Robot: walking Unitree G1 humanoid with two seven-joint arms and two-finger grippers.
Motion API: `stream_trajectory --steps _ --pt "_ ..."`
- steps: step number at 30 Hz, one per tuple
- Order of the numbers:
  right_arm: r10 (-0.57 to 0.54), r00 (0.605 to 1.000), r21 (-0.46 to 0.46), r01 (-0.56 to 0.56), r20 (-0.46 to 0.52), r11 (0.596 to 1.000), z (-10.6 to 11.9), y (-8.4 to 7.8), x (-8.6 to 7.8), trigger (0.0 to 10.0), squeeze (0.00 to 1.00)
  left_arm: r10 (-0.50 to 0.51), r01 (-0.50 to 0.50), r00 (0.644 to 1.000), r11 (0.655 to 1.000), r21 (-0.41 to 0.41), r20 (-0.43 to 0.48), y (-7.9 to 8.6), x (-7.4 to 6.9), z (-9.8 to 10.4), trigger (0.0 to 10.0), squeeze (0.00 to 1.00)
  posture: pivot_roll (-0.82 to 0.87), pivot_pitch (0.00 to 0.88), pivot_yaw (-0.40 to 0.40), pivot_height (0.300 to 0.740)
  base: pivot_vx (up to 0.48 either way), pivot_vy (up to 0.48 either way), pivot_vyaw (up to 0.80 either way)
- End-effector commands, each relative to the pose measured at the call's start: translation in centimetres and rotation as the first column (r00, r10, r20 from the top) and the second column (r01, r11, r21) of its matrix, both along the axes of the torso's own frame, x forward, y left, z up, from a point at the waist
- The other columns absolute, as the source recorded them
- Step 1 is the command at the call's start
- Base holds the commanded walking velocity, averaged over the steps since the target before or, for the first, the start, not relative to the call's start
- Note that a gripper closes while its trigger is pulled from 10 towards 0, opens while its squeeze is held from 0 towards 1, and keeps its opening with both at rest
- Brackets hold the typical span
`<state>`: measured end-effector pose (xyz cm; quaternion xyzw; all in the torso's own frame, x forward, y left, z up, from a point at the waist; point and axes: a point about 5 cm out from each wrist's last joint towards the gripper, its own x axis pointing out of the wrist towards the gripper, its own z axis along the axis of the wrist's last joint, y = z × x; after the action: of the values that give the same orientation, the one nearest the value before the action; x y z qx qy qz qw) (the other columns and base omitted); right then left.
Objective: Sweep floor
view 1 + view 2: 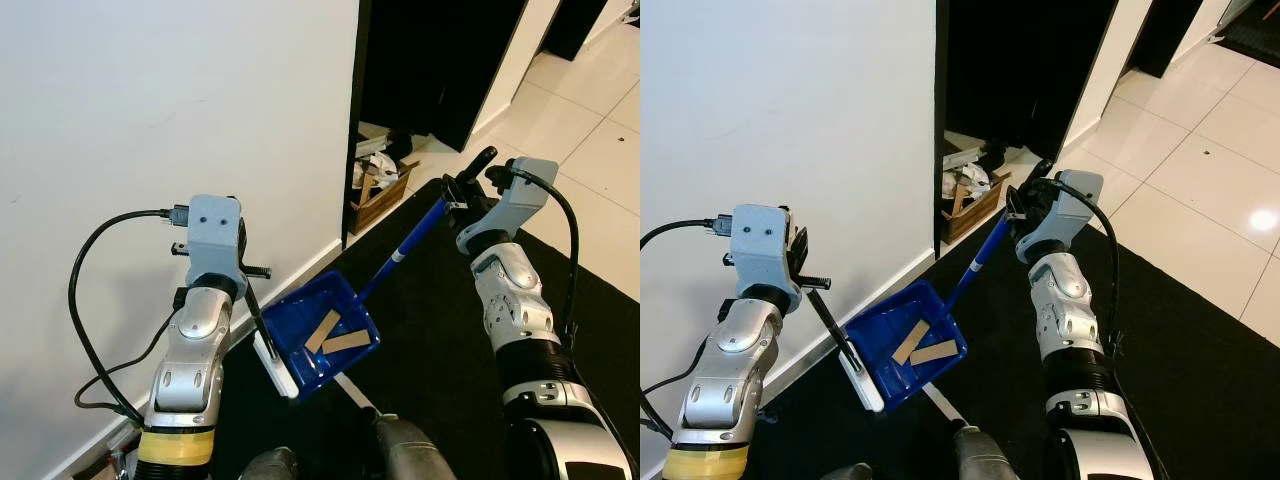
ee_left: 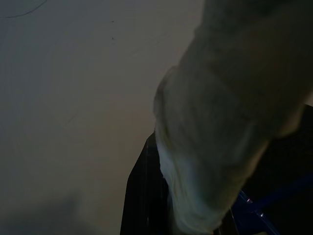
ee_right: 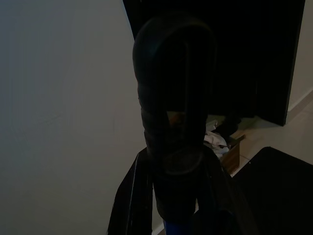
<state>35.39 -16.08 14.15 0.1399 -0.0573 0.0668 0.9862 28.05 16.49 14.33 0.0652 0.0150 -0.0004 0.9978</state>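
Observation:
A blue dustpan (image 1: 300,352) hangs above the black mat, with two brown cardboard strips (image 1: 336,336) lying in it. Its long blue handle (image 1: 400,250) rises to the right and ends in a black grip. My right gripper (image 1: 468,183) is shut on that grip, which looms close and dark between the fingers in the right wrist view (image 3: 172,127). My left gripper (image 1: 268,345) is held up by the wall, left of the pan. It is shut on a white brush (image 1: 276,370), which shows as a pale blur in the left wrist view (image 2: 220,137).
A white wall (image 1: 150,110) with a baseboard runs along my left. Beyond its corner is a dark doorway with a cardboard box of scraps (image 1: 382,187). A black mat (image 1: 440,330) lies under me, with glossy white tiles (image 1: 590,140) to the right.

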Motion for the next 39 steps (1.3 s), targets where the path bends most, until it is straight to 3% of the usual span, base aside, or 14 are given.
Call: stream_trajectory --steps 1,4,8,11,24,39 --pt "0.017 1.000 0.045 -0.017 0.011 0.999 0.1 0.6 0.0 10.0 0.00 -0.050 0.051 0.997 0.998 -0.023 0.062 -1.0 0.3 1.0 10.0 0.00 0.04 0.092 -0.025 0.740 0.000 0.000 0.00" --pt "0.021 1.000 0.046 -0.021 0.010 0.999 0.1 0.8 0.1 10.0 0.00 -0.092 0.093 0.994 0.996 -0.015 0.058 -1.2 0.6 1.1 10.0 0.00 0.05 0.095 -0.030 0.740 0.000 0.000 0.00" --pt "0.029 1.000 0.045 -0.030 0.011 0.999 0.2 0.9 0.1 10.0 0.00 -0.202 0.197 0.975 0.978 0.064 0.088 -1.6 1.3 1.7 10.0 0.00 0.04 0.096 -0.032 0.740 0.000 0.000 0.00" --pt "0.031 0.999 0.043 -0.031 0.011 0.999 0.2 1.0 0.1 10.0 0.00 -0.250 0.245 0.963 0.967 0.066 0.096 -1.9 1.7 2.1 10.0 0.00 0.04 0.098 -0.025 0.740 0.000 0.000 0.00" --pt "0.013 1.000 0.043 -0.013 0.011 0.999 0.0 0.6 -0.2 10.0 0.00 -0.245 0.249 0.963 0.968 -0.020 0.112 -3.0 1.7 2.3 10.0 0.00 0.03 0.100 -0.023 0.740 0.000 0.000 0.00" --pt "0.029 1.000 0.043 -0.029 0.005 0.999 0.0 0.9 0.0 10.0 0.00 -0.231 0.234 0.967 0.972 -0.015 0.108 -2.8 1.6 2.1 10.0 0.00 0.03 0.099 -0.033 0.740 0.000 0.000 0.00"
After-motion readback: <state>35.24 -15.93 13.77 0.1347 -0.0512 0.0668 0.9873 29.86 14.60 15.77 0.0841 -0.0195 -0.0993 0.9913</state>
